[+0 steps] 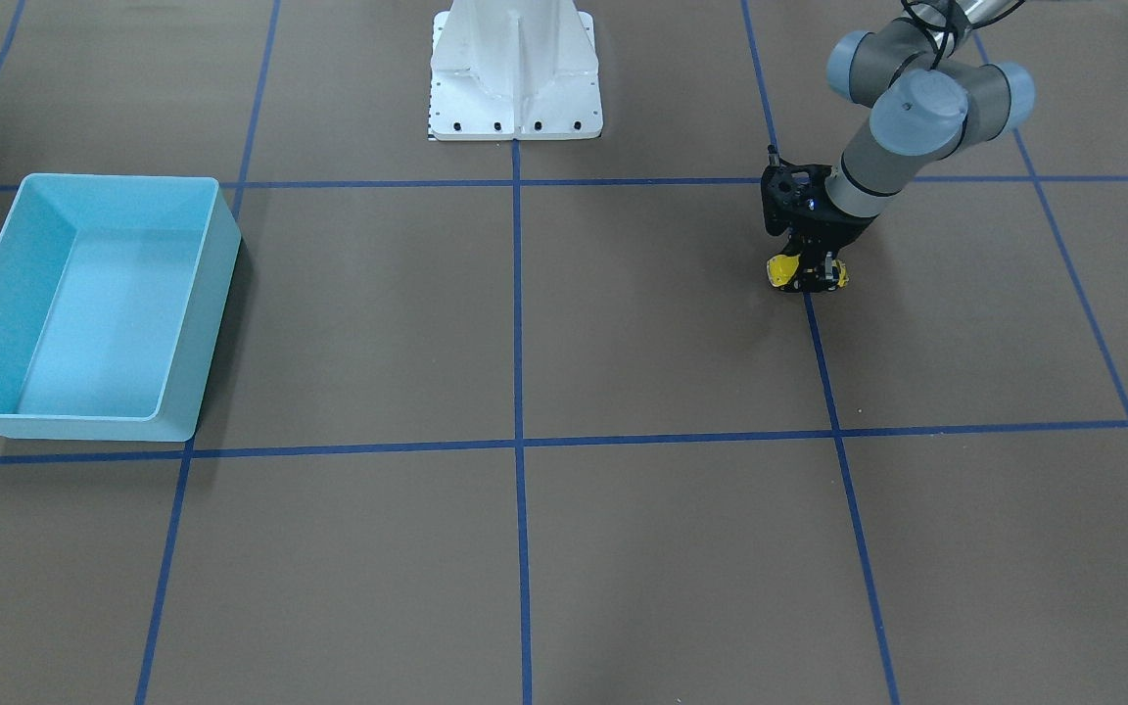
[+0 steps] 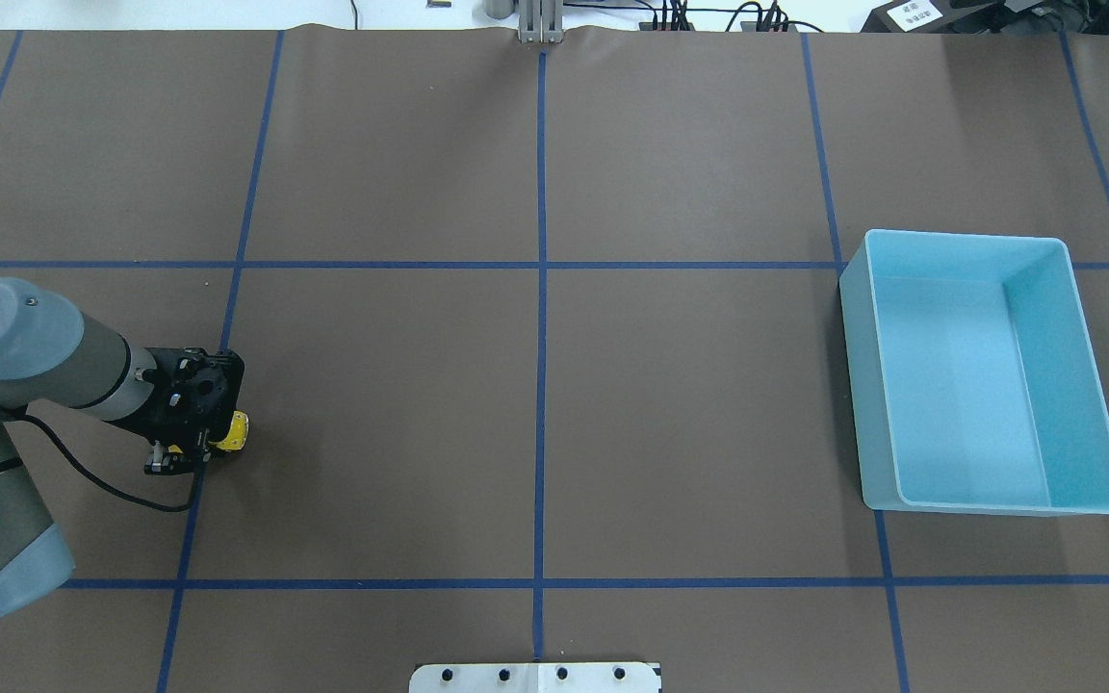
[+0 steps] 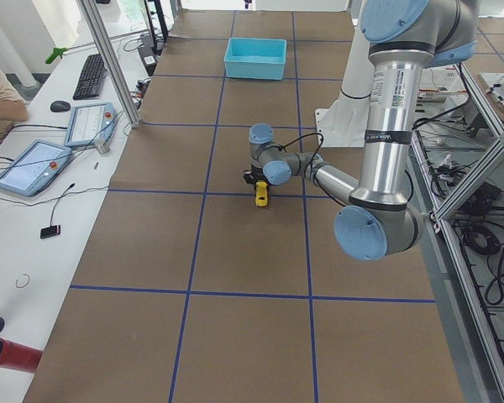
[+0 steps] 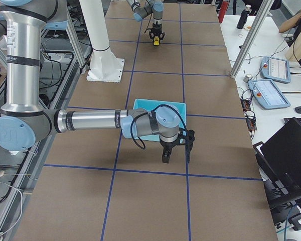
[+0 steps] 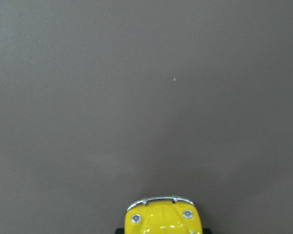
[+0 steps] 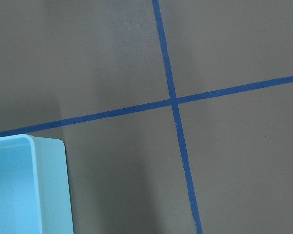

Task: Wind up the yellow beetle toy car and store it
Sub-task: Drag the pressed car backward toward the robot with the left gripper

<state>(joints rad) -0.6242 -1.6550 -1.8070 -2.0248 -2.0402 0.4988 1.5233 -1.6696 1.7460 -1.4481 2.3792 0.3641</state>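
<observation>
Your left gripper [image 1: 807,275] is down at the brown paper-covered tabletop [image 1: 623,323], its black fingers clenched across the body of the tiny glossy yellow beetle toy car [image 1: 779,270]. Yellow shows on either side of the fingers in the front-facing view. From the left wrist camera you see only the car's rounded nose, silver bumper and two small headlights at the bottom edge, with bare tabletop ahead of it. The car sits on the robot's left side of the tabletop, at one of the blue tape lines [image 2: 237,221] that mark out the grid.

Your right gripper [image 4: 175,153] appears only in the side view from the robot's right end, where you can see that it is open. It hangs just beside the light-blue rectangular plastic bin [image 2: 863,366], on the near side of it in that view. The right wrist camera looks down on one rounded corner of the bin and a crossing of two tape lines.

The bin stands on the robot's right side, well apart from the car. The white robot pedestal [image 1: 515,78] stands between the two arms. A person's arm [image 3: 0,101] rests at a side desk.
</observation>
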